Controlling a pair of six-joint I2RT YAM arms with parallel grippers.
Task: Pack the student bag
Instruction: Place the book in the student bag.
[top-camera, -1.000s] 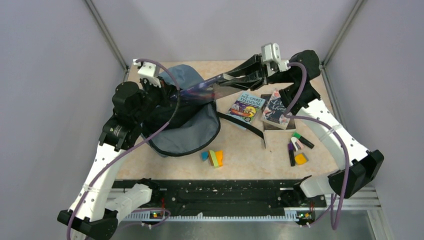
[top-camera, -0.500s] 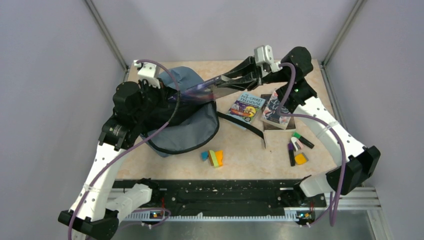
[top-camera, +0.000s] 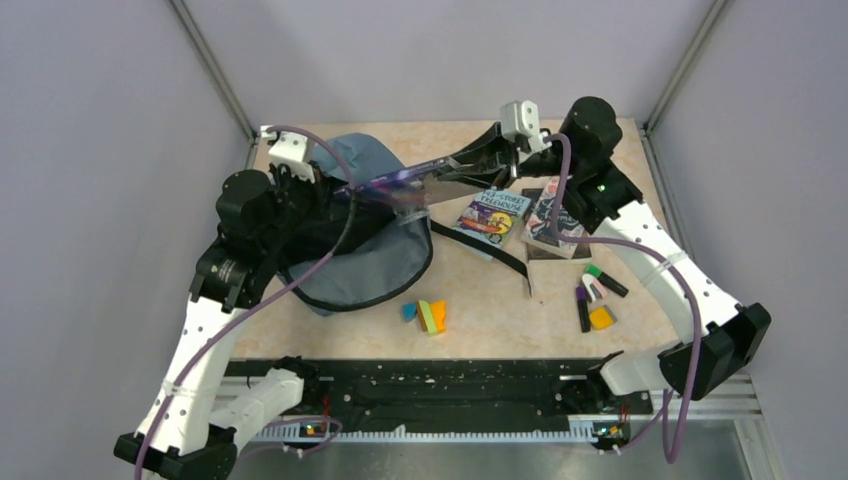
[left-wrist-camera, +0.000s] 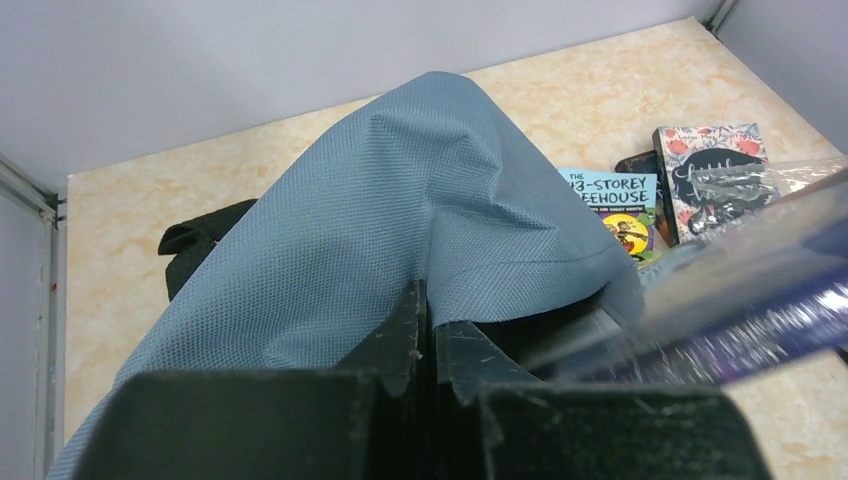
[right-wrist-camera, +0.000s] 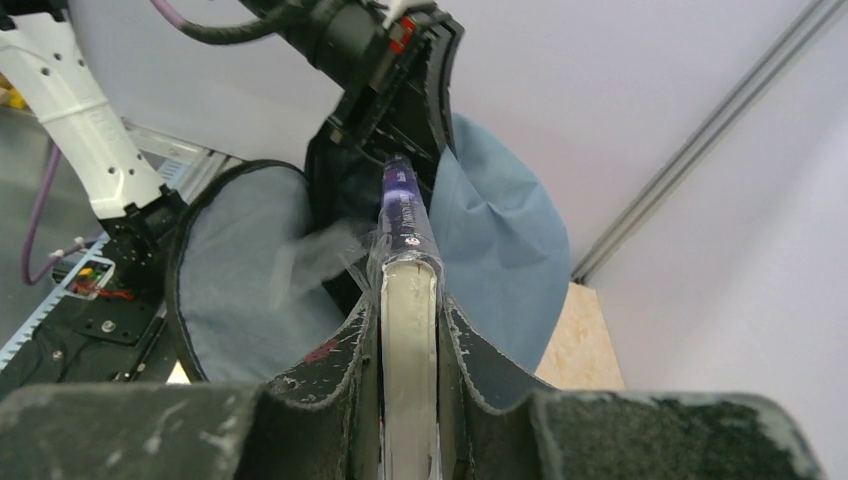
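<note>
Right hand (right-wrist-camera: 410, 300) was clamped on a purple-spined book (right-wrist-camera: 403, 205) in clear wrap, one jaw on each cover. The book was held edge-up and aimed at the bag mouth, its far end at or just inside the opening; could not tell which. Left hand (left-wrist-camera: 428, 312) was pinched together on a fold of the student bag (left-wrist-camera: 400, 190) at its rim, lifting it so the mouth gaped toward the book. The bag sat at the far left of the counter (top-camera: 500, 300), slumped, with a black strap (top-camera: 495, 255) trailing right. Judged soft, floppy and light, with no shape of its own: the mouth would likely collapse if the rim dropped, so best gripped at the hemmed rim, not mid-panel. The wrap on the book looked slippery. Past the strap lay a Treehouse paperback (top-camera: 495, 215) and a floral-cover book (top-camera: 553, 225), close together. Markers (top-camera: 590, 295) and coloured blocks (top-camera: 428, 316) lay nearer the arms, not yet packed.
</note>
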